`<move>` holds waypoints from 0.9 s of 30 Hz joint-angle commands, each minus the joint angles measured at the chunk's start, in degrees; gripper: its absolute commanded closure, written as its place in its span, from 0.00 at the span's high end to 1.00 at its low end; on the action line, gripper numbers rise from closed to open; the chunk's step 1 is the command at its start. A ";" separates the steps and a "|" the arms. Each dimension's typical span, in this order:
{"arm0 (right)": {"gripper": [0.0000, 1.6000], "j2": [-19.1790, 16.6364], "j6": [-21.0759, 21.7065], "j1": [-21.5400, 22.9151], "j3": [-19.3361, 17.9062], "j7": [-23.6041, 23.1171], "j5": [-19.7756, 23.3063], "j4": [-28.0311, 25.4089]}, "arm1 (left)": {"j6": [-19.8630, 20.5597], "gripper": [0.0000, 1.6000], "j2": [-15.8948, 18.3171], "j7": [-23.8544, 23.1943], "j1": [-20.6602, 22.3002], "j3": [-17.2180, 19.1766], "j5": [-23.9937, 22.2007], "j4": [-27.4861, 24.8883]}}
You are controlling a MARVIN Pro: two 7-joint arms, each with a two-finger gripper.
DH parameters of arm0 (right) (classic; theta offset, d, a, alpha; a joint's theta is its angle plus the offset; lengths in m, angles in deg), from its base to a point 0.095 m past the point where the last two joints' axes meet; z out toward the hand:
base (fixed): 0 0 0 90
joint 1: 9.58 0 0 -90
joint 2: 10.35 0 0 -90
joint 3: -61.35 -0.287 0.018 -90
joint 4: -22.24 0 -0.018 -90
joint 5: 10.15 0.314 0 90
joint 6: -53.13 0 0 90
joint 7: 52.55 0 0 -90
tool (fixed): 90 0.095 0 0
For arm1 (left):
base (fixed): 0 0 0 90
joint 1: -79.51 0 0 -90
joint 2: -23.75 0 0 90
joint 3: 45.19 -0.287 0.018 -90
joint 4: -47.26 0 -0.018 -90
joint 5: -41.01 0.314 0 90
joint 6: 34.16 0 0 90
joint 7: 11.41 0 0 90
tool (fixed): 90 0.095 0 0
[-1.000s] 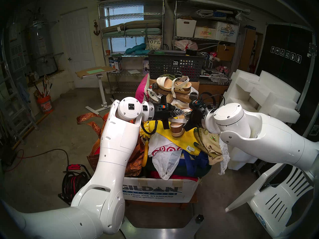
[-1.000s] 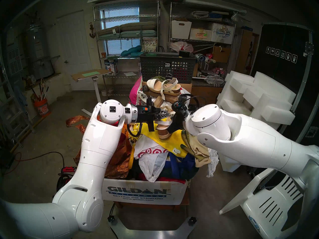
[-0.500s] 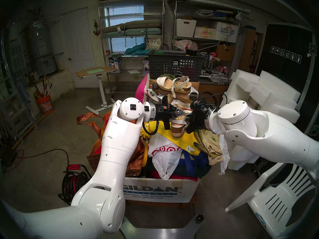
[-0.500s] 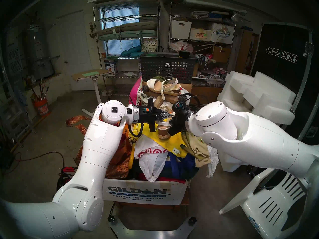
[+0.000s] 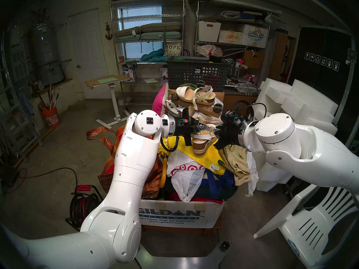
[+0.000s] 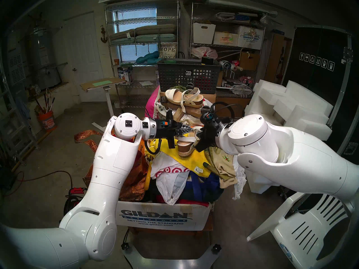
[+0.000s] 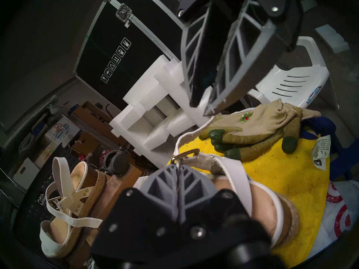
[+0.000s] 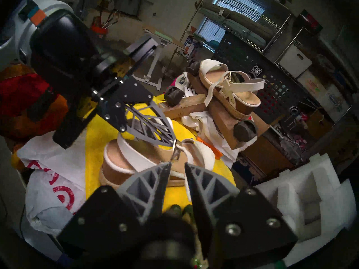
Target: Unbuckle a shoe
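The shoe [image 5: 200,146], a white-strapped wedge sandal with a cork-look heel, stands on a yellow cloth [image 5: 212,158] atop a heaped box. My left gripper [image 5: 209,128] is shut on its brass buckle [image 8: 176,153], as the left wrist view [image 7: 177,165] also shows. My right gripper [image 5: 216,131] hangs just right of the shoe, jaws apart, nothing clamped [image 8: 177,164]. The loose white strap [image 7: 191,133] curves from the buckle up to the right fingertips [image 7: 210,111]. The twin sandal [image 5: 194,97] rests on a wooden dolly behind.
The pile fills a Gildan cardboard box [image 5: 174,214]. A tan and green glove [image 5: 238,161] lies right of the shoe. A dark mesh basket [image 5: 196,74] stands behind, with white foam blocks [image 5: 301,107] and a white plastic chair [image 5: 310,224] to the right.
My right gripper opened its jaws and drew back to the right, away from the shoe. The left gripper kept its pinch at the buckle and barely moved.
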 commanded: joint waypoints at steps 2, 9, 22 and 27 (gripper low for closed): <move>0.53 0.68 -0.33 0.37 -0.29 1.62 -1.38 2.09 | 0.09 0.00 -0.10 -0.07 0.91 0.44 -0.39 -1.11; 0.53 3.17 -0.33 0.74 0.36 -0.91 -1.91 4.53 | -0.05 0.00 -0.14 -0.33 1.04 0.47 -0.47 -0.92; 0.79 4.70 1.35 0.93 1.17 -1.44 -3.28 6.12 | -0.20 0.00 -0.12 -0.51 1.39 0.62 -0.41 -0.58; 0.50 5.74 2.54 0.83 1.58 -0.51 -4.21 7.43 | -0.19 0.00 -0.10 -0.72 1.35 0.81 -0.40 -0.69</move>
